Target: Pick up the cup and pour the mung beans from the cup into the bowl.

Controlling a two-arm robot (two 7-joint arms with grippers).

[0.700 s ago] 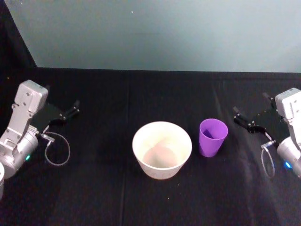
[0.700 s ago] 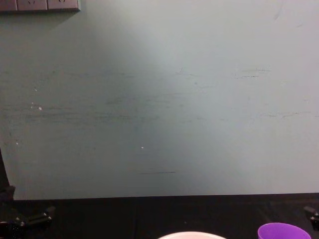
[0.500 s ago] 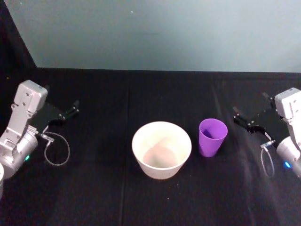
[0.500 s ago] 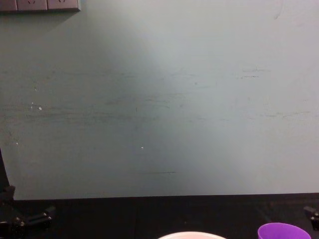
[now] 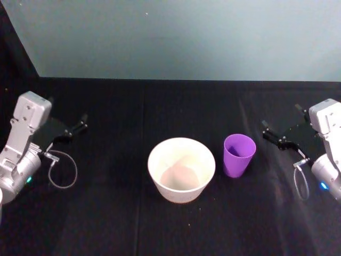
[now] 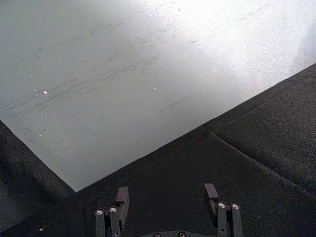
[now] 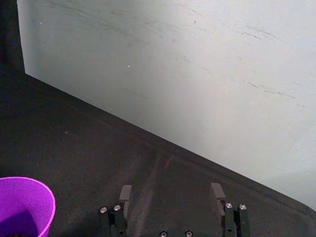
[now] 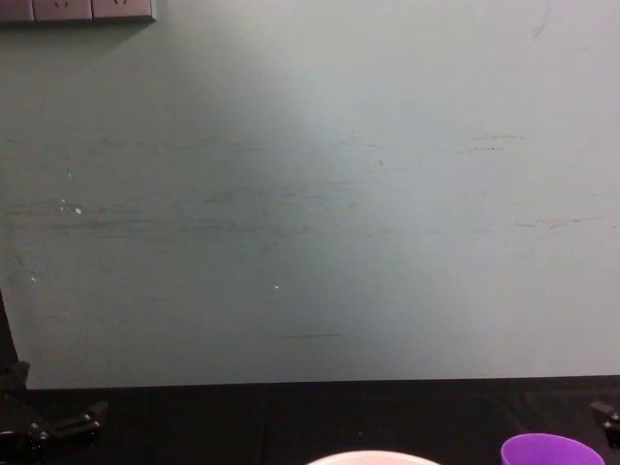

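**Spotter:** Where's everything?

**Me:** The cup point(image 5: 239, 154) stands upright on the black table point(image 5: 106, 213), just right of the bowl point(image 5: 181, 140). My right gripper point(image 5: 272, 134) hovers right of the cup, apart from it, fingers spread and empty. The left gripper point(image 5: 75, 127) sits parked far left, also spread.

**Spotter:** And the grasp?

**Me:** I'd come in level and close gently around mid-wall, since the smooth taper could slip, then lift straight. I can't make out the mung beans inside.
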